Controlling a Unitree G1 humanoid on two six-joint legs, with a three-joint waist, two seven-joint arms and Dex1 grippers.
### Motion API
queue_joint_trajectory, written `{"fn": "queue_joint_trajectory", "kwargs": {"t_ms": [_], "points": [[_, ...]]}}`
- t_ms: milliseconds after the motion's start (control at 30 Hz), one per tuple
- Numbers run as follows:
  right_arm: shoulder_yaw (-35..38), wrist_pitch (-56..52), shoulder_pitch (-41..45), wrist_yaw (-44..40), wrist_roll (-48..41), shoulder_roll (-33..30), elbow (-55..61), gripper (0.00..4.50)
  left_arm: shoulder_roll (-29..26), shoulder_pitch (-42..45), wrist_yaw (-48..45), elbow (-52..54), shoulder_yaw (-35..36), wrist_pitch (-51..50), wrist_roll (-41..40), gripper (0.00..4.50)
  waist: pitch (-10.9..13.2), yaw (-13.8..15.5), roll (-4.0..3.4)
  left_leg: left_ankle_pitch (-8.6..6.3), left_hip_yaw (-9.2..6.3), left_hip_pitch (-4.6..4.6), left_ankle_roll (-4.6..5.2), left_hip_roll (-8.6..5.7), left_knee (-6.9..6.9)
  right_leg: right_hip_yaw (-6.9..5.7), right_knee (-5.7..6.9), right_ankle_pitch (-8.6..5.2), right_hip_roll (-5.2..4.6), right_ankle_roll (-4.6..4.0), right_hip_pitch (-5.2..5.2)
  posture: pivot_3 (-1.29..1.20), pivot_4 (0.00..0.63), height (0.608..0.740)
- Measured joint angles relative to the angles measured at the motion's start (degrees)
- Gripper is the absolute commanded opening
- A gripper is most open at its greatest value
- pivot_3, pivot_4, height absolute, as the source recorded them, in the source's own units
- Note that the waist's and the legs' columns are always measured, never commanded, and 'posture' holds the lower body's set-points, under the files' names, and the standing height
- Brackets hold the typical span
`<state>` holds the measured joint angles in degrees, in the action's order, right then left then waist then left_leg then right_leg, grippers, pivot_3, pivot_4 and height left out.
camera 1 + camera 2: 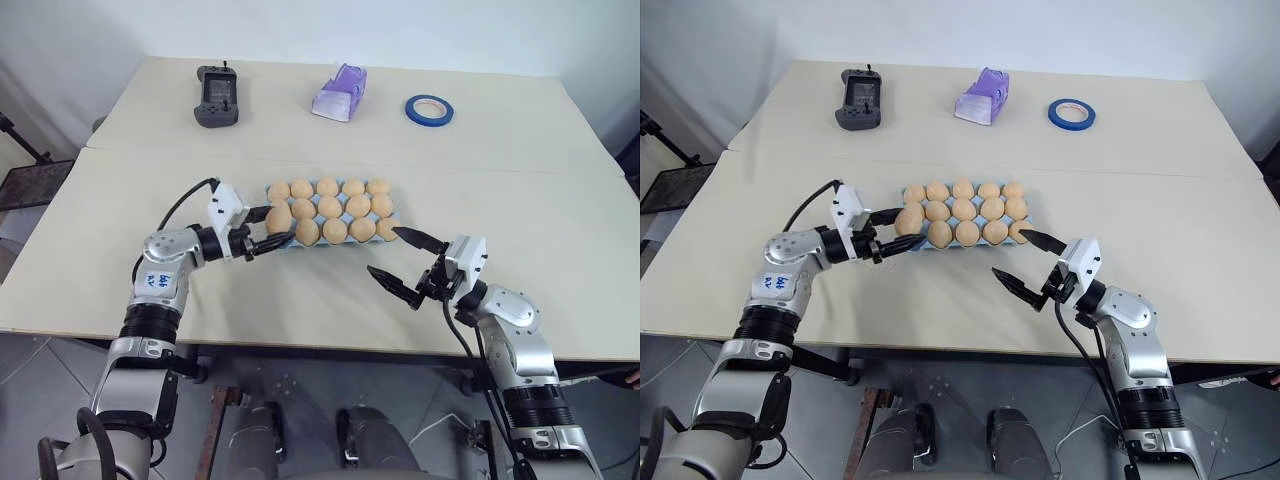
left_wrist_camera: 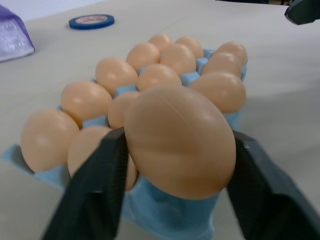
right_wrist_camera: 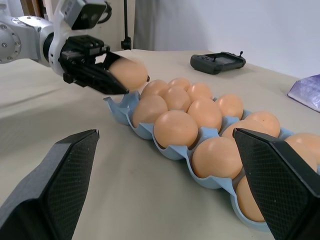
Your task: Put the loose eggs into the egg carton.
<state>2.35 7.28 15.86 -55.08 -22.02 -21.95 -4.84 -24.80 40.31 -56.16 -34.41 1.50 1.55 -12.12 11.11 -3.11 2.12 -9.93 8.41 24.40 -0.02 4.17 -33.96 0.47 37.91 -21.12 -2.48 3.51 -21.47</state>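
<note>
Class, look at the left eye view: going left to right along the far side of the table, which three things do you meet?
Black handheld controller → lilac plastic object → blue tape roll.

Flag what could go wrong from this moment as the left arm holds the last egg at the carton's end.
1. The smooth tan-orange egg sits between the left gripper's two black fingers, over the light blue moulded egg carton's end cup; if released off-centre it could roll onto the table.
2. Neighbouring eggs crowd that cup, so a finger could knock them.
3. The right gripper waits open beside the carton's other end and could bump it.
</note>
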Motion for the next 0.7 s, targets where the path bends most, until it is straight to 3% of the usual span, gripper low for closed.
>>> {"fn": "queue_joint_trajectory", "kwargs": {"t_ms": [67, 267, 433, 700], "points": [[-0.01, 0.02, -0.01, -0.03, 0.00, -0.01, -0.08, 4.50, -0.54, -0.98, 0.10, 0.51, 0.07, -0.03, -0.06, 4.47, 0.00, -0.04, 0.00, -0.01, 0.00, 0.00, -0.01, 0.01, 0.00, -0.01, 0.00, 0.00, 0.00, 0.00, 0.00, 0.00, 0.150, 0.740], [0.17, 0.11, -0.68, -1.19, -0.09, -0.93, -0.20, 4.50, -7.42, -7.48, -3.40, 7.19, 2.77, -0.34, -2.25, 4.47, 0.00, -0.22, 0.00, -0.07, -0.01, 0.00, -0.10, 0.06, 0.06, -0.02, 0.00, -0.02, 0.01, -0.04, -0.01, 0.00, 0.150, 0.740], [0.52, -0.07, -1.73, -4.46, -0.89, -4.40, -0.20, 4.50, -14.45, -17.78, -8.96, 13.88, 5.54, 1.14, -4.28, 4.47, -0.01, -0.26, -0.02, -0.15, -0.01, -0.02, -0.06, 0.05, 0.13, -0.01, -0.05, -0.04, -0.08, -0.09, 0.00, 0.00, 0.150, 0.740], [2.05, 0.16, -1.81, -8.00, -1.14, -8.24, -3.13, 4.50, -15.20, -30.04, -5.42, 28.97, 8.80, -0.03, -5.61, 4.47, 0.00, -0.08, -0.02, -0.18, -0.09, -0.02, -0.04, 0.03, 0.16, -0.09, -0.11, -0.07, -0.32, -0.21, 0.06, 0.00, 0.150, 0.740]]}}
